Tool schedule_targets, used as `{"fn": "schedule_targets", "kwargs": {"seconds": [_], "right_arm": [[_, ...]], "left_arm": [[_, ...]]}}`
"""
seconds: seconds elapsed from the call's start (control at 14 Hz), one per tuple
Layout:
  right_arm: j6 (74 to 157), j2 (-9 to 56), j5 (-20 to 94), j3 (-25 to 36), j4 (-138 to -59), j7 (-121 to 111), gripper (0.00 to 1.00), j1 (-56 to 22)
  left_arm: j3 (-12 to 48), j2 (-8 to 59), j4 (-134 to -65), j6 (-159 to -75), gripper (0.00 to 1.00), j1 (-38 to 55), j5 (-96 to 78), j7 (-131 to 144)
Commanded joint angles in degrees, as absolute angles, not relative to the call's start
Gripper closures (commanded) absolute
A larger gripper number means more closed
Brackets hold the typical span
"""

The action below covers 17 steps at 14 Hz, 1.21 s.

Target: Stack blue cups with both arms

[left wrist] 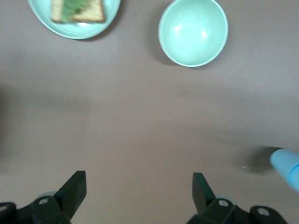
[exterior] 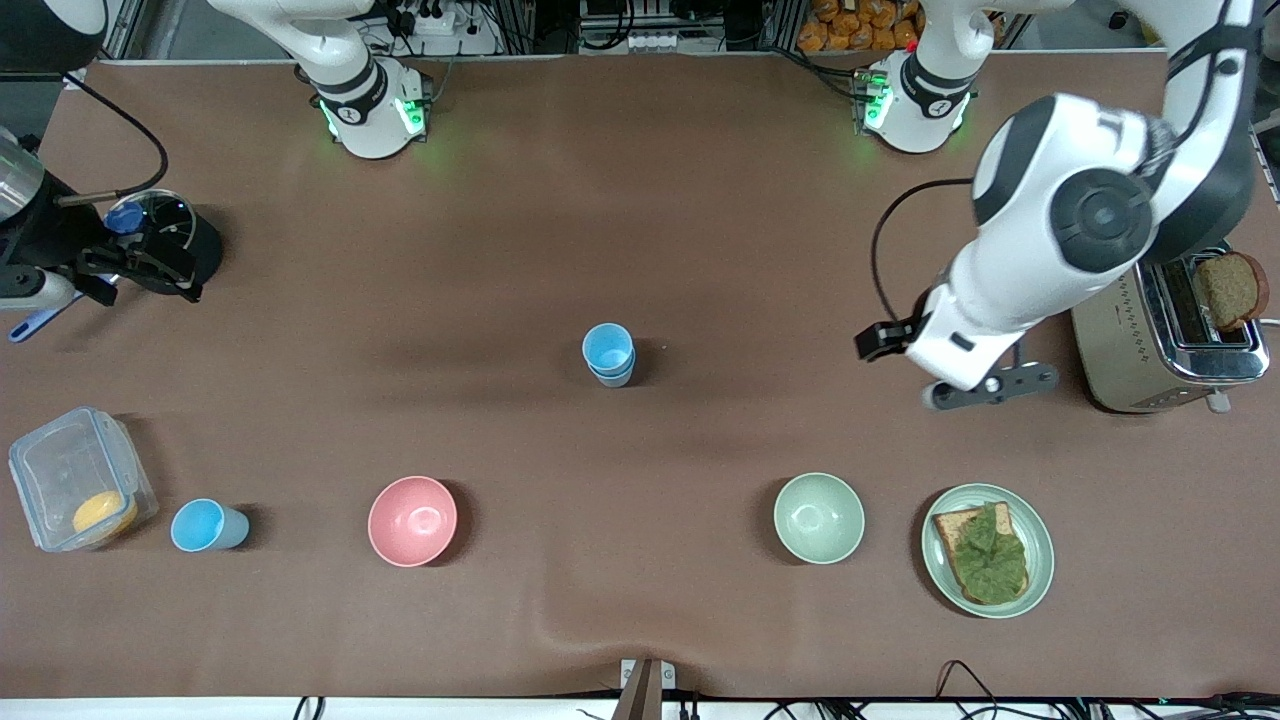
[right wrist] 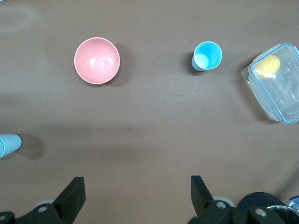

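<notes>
Two light-blue cups stand nested as a stack [exterior: 608, 355] in the middle of the table. The stack also shows at the edge of the left wrist view [left wrist: 286, 167] and of the right wrist view [right wrist: 9, 143]. A single blue cup [exterior: 207, 525] with a whitish patch inside [right wrist: 207, 56] stands near the front camera, toward the right arm's end, between the pink bowl and a clear box. My left gripper [exterior: 985, 387] hangs open and empty [left wrist: 138, 179] over bare table beside the toaster. My right gripper [exterior: 140, 272] hangs open and empty [right wrist: 138, 184] over the right arm's end.
A pink bowl [exterior: 412, 520] and a pale green bowl [exterior: 818, 517] stand nearer the front camera than the stack. A plate with bread and greens [exterior: 1040, 560], a toaster [exterior: 1140, 340], a clear box [exterior: 60, 470] and a black round pot [exterior: 200, 240] stand at the table's ends.
</notes>
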<state>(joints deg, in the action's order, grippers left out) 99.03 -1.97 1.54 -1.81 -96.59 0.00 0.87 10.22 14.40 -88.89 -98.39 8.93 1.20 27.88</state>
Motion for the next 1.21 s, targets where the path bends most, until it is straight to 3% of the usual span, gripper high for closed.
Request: {"fn": "schedule_targets", "kwargs": {"seconds": [0.0,0.57,0.79,1.14], "right_arm": [[98.17,-1.32,2.64,-2.81,-95.27,-0.35,0.0,2.2],[98.17,-1.32,2.72,-2.81,-95.27,-0.44,0.0,2.37],[98.17,-1.32,2.64,-2.9,-95.27,-0.44,0.0,2.37],[98.09,-1.32,2.72,-2.9,-95.27,-0.35,0.0,2.46]], "left_arm": [[5.55,7.66,-92.73,-95.29,0.0,8.88,2.02,19.71],[6.41,-1.57,-92.9,-86.49,0.0,2.66,1.5,18.19],[12.21,-2.2,-92.37,-86.48,0.0,-4.21,1.32,17.93],[11.17,-2.11,-92.11,-86.48,0.0,-2.56,1.76,12.04]]}}
